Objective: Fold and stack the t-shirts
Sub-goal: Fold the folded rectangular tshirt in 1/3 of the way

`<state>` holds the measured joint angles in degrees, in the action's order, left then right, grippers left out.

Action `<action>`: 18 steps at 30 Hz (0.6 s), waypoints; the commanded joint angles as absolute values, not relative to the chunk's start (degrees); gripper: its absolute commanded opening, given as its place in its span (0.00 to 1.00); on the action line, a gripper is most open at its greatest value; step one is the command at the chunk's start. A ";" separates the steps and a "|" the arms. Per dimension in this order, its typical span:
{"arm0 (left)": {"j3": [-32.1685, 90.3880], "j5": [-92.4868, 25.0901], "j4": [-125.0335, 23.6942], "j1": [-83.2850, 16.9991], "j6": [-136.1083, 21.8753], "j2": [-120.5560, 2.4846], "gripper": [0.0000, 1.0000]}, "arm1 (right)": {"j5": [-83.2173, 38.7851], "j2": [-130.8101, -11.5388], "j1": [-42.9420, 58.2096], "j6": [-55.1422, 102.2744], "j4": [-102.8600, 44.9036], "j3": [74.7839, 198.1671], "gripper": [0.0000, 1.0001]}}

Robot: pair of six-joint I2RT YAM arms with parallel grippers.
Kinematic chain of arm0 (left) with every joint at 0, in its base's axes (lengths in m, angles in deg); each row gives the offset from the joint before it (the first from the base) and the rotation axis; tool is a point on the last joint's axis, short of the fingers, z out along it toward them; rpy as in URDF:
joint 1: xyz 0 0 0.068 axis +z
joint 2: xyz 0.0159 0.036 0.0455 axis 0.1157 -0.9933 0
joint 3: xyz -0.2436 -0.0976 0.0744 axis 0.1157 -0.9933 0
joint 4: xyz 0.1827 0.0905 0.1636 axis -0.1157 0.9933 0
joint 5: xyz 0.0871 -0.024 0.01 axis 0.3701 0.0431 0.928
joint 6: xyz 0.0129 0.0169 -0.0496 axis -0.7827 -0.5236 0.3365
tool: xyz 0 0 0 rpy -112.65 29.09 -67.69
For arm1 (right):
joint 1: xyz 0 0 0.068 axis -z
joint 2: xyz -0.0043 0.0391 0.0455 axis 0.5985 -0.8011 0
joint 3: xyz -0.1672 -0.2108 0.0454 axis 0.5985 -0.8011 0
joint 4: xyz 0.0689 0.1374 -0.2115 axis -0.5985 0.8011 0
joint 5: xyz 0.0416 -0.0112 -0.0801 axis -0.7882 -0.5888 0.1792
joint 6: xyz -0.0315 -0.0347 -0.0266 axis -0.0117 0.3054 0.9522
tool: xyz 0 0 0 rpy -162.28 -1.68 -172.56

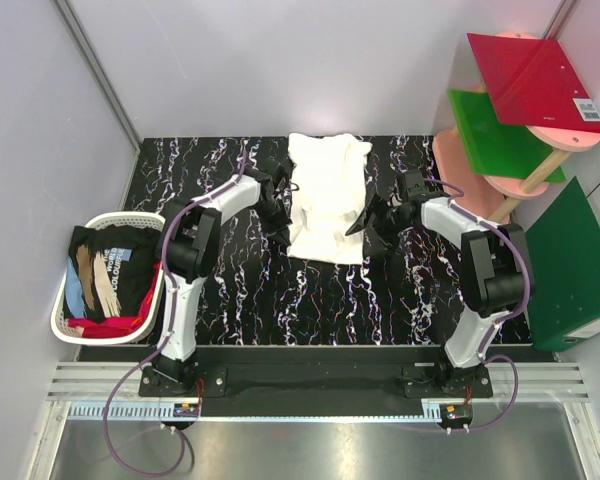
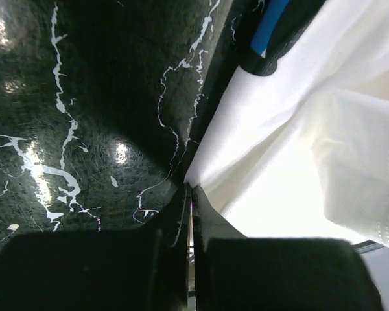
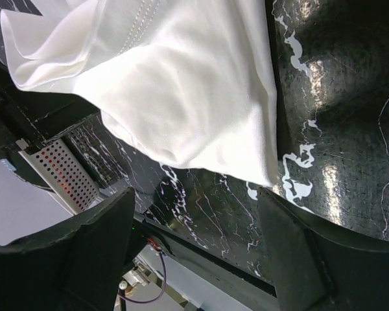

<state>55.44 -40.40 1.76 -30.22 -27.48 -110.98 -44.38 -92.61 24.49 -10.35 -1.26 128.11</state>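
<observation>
Centrally, at the far side of the black marbled tabletop [image 1: 280, 300], a white t-shirt [image 1: 327, 195] is seen lying partly spread, with its cloth rumpled and turned over along the sides. The left tool [image 1: 277, 214] is placed at the shirt's left edge. In the left wrist view its fingers [image 2: 175, 240] are seen pressed together, and a corner of the shirt's edge is drawn right up to the slit between them, so the cloth appears to be pinched. The right tool [image 1: 367, 218] is set at the shirt's right edge, low over the tabletop. In the right wrist view its jaws are seen spread wide apart, with the shirt's hem lying just beyond the fingertips and nothing held between them. A white basket [image 1: 130, 218] is found at the left edge of the tabletop, and other clothes are heaped in it: a black shirt with tan streaks [image 1: 105, 265] on top, a blue-and-white shirt [image 1: 72, 290] at its left and a red shirt [image 1: 115, 325] underneath. A red board [image 1: 535, 75] and a green board [image 1: 500, 135] are carried on a pink rack [image 1: 458, 165] at the far right, well apart from the shirts.
</observation>
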 commanded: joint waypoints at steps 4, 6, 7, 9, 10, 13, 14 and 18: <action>49.68 -34.93 4.87 -30.29 -28.53 -106.86 0.00 | -47.27 -93.98 24.28 -10.14 -1.89 130.10 0.82; 48.62 -33.88 5.31 -30.29 -28.53 -105.98 0.00 | -47.62 -94.86 24.28 -10.14 -1.98 130.36 0.82; 47.39 -33.61 5.83 -30.29 -28.62 -105.80 0.00 | -47.88 -95.56 24.28 -10.22 -2.06 130.62 0.82; 46.16 -33.26 6.28 -30.29 -28.71 -105.27 0.00 | -48.32 -96.09 24.28 -10.23 -2.06 131.24 0.82; 45.11 -33.52 6.28 -30.29 -28.79 -105.10 0.00 | -48.76 -96.52 24.28 -10.31 -2.06 131.50 0.82; 44.83 -34.14 6.28 -30.37 -29.58 -102.73 0.41 | -49.46 -97.14 24.28 -9.96 -1.98 132.38 0.80; 44.83 -33.96 6.28 -30.46 -29.76 -101.68 0.82 | -49.90 -97.14 24.28 -9.53 -2.32 132.73 0.73; 46.41 -32.38 6.63 -30.55 -29.94 -93.86 0.99 | -53.41 -98.20 24.28 -9.26 -3.29 133.61 0.00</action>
